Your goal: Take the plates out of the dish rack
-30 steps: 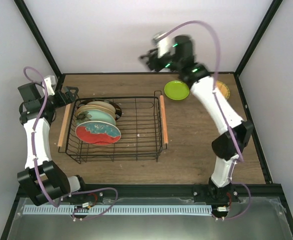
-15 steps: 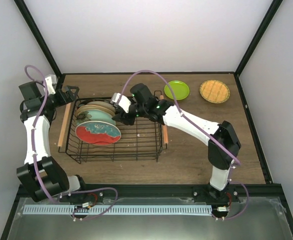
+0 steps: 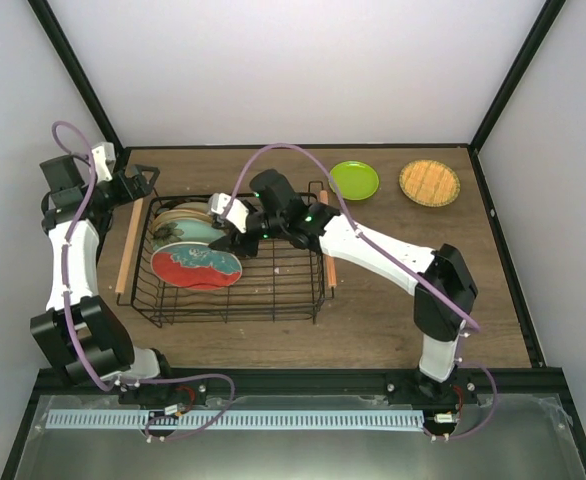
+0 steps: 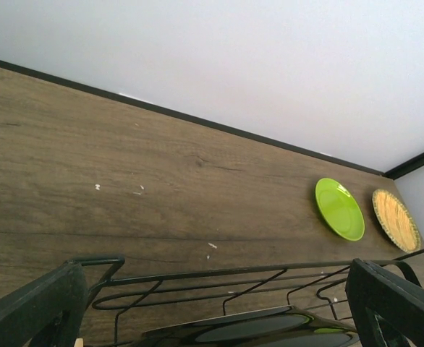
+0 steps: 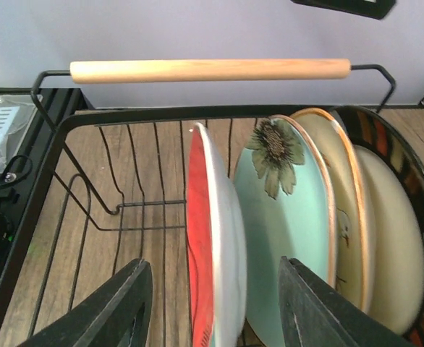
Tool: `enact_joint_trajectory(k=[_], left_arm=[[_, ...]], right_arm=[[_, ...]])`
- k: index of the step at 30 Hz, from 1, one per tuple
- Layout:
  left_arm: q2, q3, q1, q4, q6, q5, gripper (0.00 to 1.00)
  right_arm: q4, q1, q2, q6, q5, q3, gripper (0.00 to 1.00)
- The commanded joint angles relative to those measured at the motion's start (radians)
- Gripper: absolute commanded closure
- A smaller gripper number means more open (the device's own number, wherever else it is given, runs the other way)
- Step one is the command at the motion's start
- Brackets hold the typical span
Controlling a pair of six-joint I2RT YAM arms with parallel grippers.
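My left tool (image 3: 136,185) hangs at the 10 o'clock corner of the table (image 3: 393,300), just outside the dish rack (image 3: 243,319). Its fingers are spread wide with nothing between them. The rack sits toward 9 o'clock, and five plates stand on edge at its 9 o'clock end by the wooden handle (image 5: 210,70). The red plate (image 5: 201,238) is nearest my reach, the pale teal plate (image 5: 284,217) is behind it, and three more follow. My right tool (image 5: 218,303) is partly open and holds nothing. It hovers over the stack, and the red plate's rim and much of the teal one show between its fingers, with no contact that I can see. To do this well, I judge I should centre on the red plate alone and slip the far finger into the narrow gap before the teal plate. Then I should sink past the rim, close squarely, and lift straight up clear of the wires. After that I can swing toward 1 o'clock, where the lime-green plate (image 3: 354,180) lies flat, with the orange plate (image 3: 429,182) at 2 o'clock. A second ago my right arm was high over the lime-green plate, blurred in motion; it has since swung down across the rack to the stack. The left arm has hardly shifted, and the plates lie as they did.
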Motion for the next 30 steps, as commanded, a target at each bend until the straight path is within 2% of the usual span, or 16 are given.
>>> enact_joint_trajectory(k=[1,17,20,24,30], left_arm=[[0.008,0.024,-0.008,0.032,0.009,0.024,0.0],[-0.007,0.001,-0.01,0.029,0.014,0.028,0.0],[-0.009,0.001,-0.01,0.031,0.013,0.03,0.0],[-0.009,-0.004,-0.01,0.033,0.012,0.032,0.0],[-0.013,-0.016,-0.009,0.034,0.018,0.037,0.0]], right_arm=[[0.016,0.036,0.046,-0.016,-0.007,0.05,0.51],[0.101,0.086,0.181,-0.055,0.153,0.093,0.57],[0.104,0.098,0.192,-0.073,0.196,0.092,0.65],[0.117,0.124,0.201,-0.103,0.307,0.085,0.81],[0.191,0.15,0.156,-0.166,0.403,0.042,0.97]])
